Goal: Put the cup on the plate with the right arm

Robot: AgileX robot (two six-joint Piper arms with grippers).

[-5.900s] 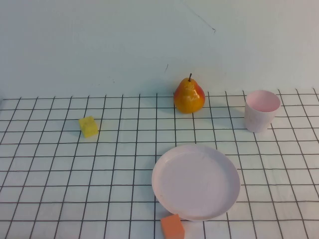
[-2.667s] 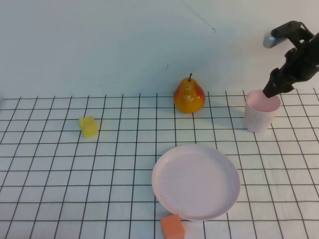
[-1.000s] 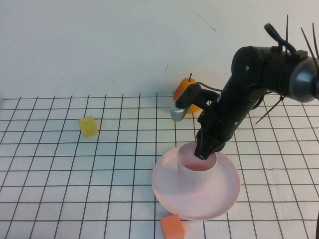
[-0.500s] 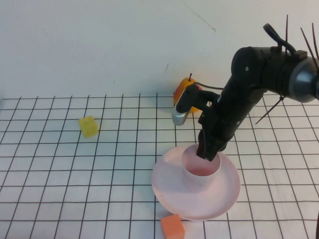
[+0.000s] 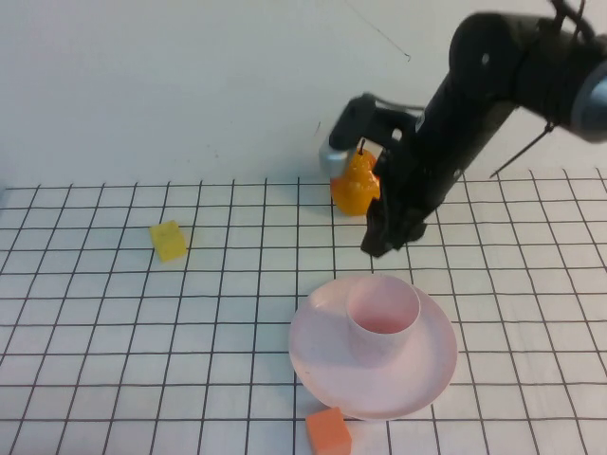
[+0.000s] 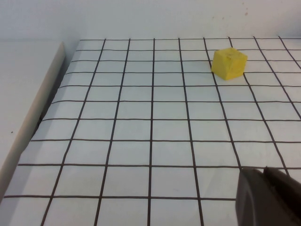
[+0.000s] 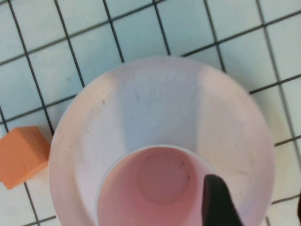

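The pale pink cup (image 5: 382, 318) stands upright on the round pale pink plate (image 5: 322, 355), a little right of its middle. My right gripper (image 5: 379, 242) hangs above and behind the cup, clear of it, on the black right arm (image 5: 474, 104). In the right wrist view the cup (image 7: 150, 188) and plate (image 7: 155, 103) lie below the right gripper (image 7: 256, 207), whose fingers are spread and empty. My left gripper (image 6: 263, 174) is low over the table at the left, fingers together, holding nothing.
A pear (image 5: 353, 190) stands behind the plate, partly hidden by the right arm. A yellow cube (image 5: 169, 241) lies at the left, also in the left wrist view (image 6: 229, 63). An orange cube (image 5: 328, 432) touches the plate's front rim. A white board edge (image 6: 28, 108) borders the table.
The right gripper let go of the cup on the plate and rose up and back towards the pear. The cup stays standing on the plate.
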